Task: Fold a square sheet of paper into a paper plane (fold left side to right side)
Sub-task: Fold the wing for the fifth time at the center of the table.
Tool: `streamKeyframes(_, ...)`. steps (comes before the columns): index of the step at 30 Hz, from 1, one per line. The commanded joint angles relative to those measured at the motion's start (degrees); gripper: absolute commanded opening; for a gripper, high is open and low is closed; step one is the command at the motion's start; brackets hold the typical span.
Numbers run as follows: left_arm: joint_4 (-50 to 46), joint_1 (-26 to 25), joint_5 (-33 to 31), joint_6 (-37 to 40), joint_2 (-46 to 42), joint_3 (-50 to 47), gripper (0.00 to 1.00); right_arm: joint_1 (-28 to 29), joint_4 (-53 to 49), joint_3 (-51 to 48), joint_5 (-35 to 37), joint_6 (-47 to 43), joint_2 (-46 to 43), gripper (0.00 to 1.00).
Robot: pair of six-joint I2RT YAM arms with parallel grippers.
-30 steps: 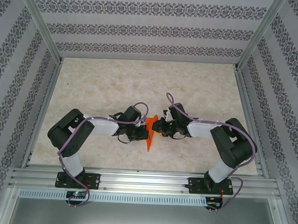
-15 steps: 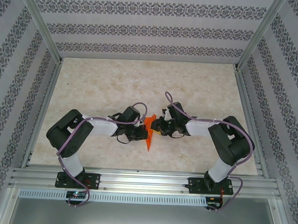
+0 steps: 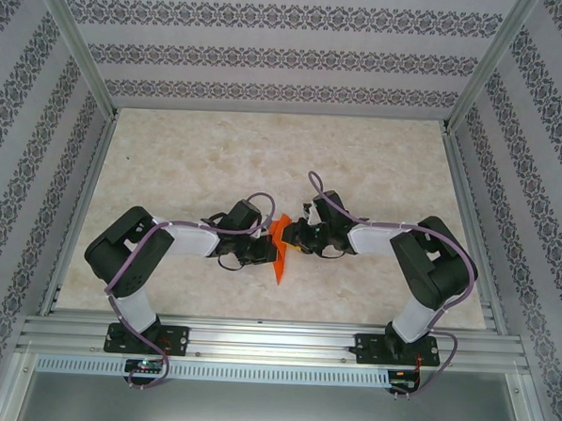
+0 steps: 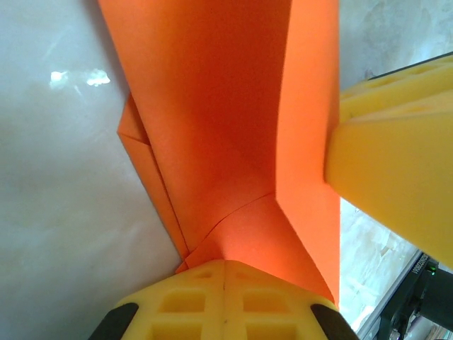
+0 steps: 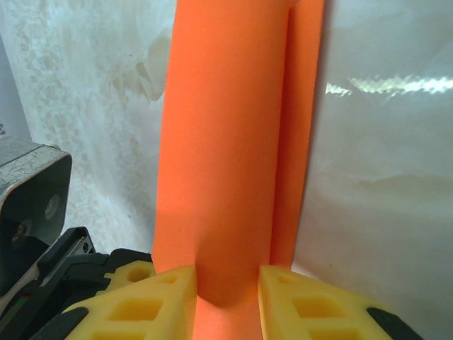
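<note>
Lately the right gripper (image 3: 294, 240) has edged leftward, nudging the folded orange paper (image 3: 279, 251) toward the left gripper (image 3: 262, 254), near the middle of the table (image 3: 218, 151). Only the left clamps it, pinched tight; the right is part open against the fold. The centre crease is probably being tightened.

We saw the right gripper (image 5: 226, 301) with its yellow foam pads (image 5: 145, 304) apart against the face of the orange paper (image 5: 223, 142). The paper rose from behind them as a long folded strip, its rounded fold facing us and a narrower layer along its right edge. Behind it lay the pale marbled table (image 5: 389, 212). A grey and black machine part (image 5: 32, 198) sat at lower left.
</note>
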Motion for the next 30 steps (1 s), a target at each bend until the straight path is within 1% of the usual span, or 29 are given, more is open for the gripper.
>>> streamKeyframes(1,0.5,0.9,-1.1,0.6,-0.1,-1.2,0.03,0.7,0.8,1.4,1.2,0.5,1.0,0.30)
streamKeyframes(4,0.6,0.9,-1.0,0.7,-0.3,-1.3,0.03,0.9,0.5,1.9,1.5,0.5,1.6,0.29)
streamKeyframes(7,0.6,1.0,-0.9,0.7,-0.8,-1.3,0.05,1.0,-0.1,2.5,2.0,0.5,2.3,0.29)
streamKeyframes(16,-1.3,1.8,-0.1,1.3,-4.7,-1.0,0.16,1.1,-1.0,3.2,2.3,0.6,3.8,0.30)
streamKeyframes(20,-2.5,2.3,0.9,1.6,-6.6,-0.6,0.19,1.1,-1.1,3.4,2.2,0.6,4.1,0.29)
streamKeyframes(23,-3.3,3.6,1.1,0.7,-8.0,-0.7,0.20,1.2,-1.0,3.5,2.1,0.5,4.1,0.30)
streamKeyframes(25,-3.1,5.4,2.2,-0.5,-8.4,-1.2,0.21,1.2,-1.0,3.5,2.0,0.5,4.0,0.30)
streamKeyframes(30,0.4,8.3,5.4,-3.0,-7.4,-0.7,0.25,1.2,-0.7,3.5,1.8,0.5,4.1,0.30)
